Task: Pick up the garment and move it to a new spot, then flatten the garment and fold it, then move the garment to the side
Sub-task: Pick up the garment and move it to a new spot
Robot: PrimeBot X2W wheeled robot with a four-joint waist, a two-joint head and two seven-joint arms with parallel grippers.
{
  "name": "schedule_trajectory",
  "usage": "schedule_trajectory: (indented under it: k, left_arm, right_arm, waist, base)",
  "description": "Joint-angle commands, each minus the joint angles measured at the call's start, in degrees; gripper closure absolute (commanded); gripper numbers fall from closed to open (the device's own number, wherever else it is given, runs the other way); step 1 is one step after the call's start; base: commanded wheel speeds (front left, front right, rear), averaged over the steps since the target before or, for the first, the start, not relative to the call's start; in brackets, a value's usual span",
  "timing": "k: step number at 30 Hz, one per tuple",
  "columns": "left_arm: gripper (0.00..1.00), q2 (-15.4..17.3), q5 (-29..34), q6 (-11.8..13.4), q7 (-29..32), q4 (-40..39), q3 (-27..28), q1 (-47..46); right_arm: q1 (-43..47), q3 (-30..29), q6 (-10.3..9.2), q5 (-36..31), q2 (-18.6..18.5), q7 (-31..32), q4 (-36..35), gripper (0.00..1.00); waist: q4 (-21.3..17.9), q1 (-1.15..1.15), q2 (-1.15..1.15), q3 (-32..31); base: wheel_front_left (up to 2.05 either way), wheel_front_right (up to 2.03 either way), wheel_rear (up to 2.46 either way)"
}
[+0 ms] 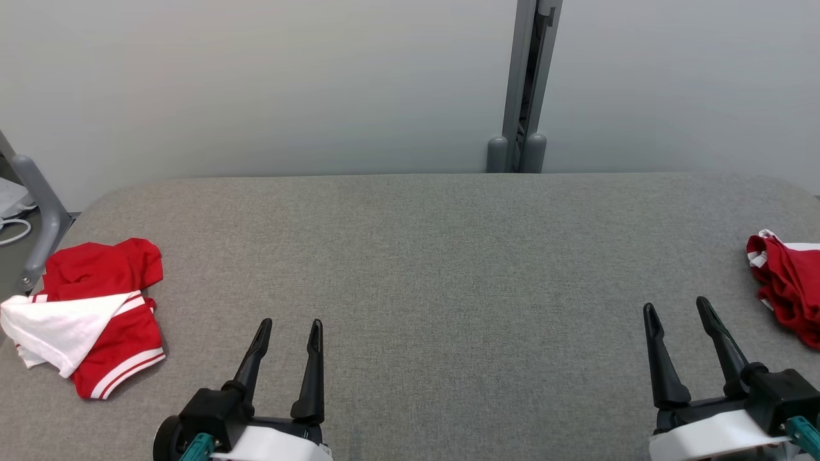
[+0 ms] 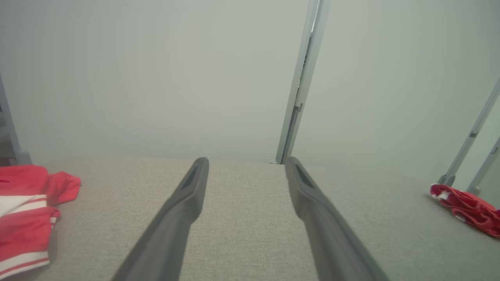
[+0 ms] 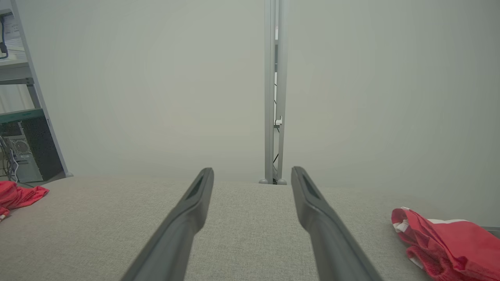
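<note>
While parked low over grey surface: left tool at 7 o'clock, right tool at 5 o'clock, both spread wide and holding nothing. Crumpled red garment at 3 o'clock by surface edge, just beyond right tool; red-and-white garment at 9 o'clock, lying flatter. Judged light, limp, not slippery, not fragile. Best pinched at raised white-trimmed fold nearest right tool; expect drape and trailing cloth on lift.

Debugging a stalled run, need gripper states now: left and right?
Left gripper: open, holding nothing, above the bare table.
Right gripper: open, holding nothing.
</note>
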Motion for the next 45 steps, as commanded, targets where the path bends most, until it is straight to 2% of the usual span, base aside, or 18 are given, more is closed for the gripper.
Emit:
schedule_trajectory:
  k: [1,9,16,25,38,45]
  left_arm:
    - [0.00,0.2,0.2,0.3,-0.1,0.1,0.1,-0.6]
    - [0.00,0.2,0.2,0.1,-0.1,0.3,0.1,-0.7]
    - [0.00,0.2,0.3,-0.2,-0.1,0.8,-0.2,-1.3]
    - [0.00,0.2,-0.3,-0.2,-0.1,1.5,2.9,-1.4]
    - [0.00,0.2,1.0,-1.6,-0.1,1.9,6.3,-1.0]
    - [0.00,0.2,0.6,-1.0,-0.1,0.8,7.4,-0.3]
  right_arm:
    - [0.1,-0.1,-0.04,0.2,-0.1,-0.2,0.2,0.00]
    - [0.4,0.2,-0.04,0.4,-0.1,-0.2,0.3,0.00]
    - [1.0,1.1,-0.04,0.8,-0.1,-0.2,0.3,0.00]
    - [0.4,4.9,-0.04,0.9,-0.2,-0.2,0.7,0.00]
    - [-0.4,9.1,-0.04,2.4,-0.2,-0.2,1.4,0.00]
    - [-2.1,11.6,-0.04,2.7,-0.2,-0.2,2.5,0.00]
  waist:
    - [0.0,0.00,0.00,0.0]
    - [0.5,0.00,0.00,0.0]
    - [3.8,0.00,0.00,0.3]
    - [11.6,0.00,0.00,1.3]
    - [23.0,0.00,0.00,0.8]
    - [23.8,0.00,0.00,1.5]
  base:
    - [0.00,0.00,0.00]
    - [0.00,0.00,0.00]
    - [0.00,0.00,0.00]
    - [0.00,0.00,0.00]
    - [0.00,0.00,0.00]
    - [0.00,0.00,0.00]
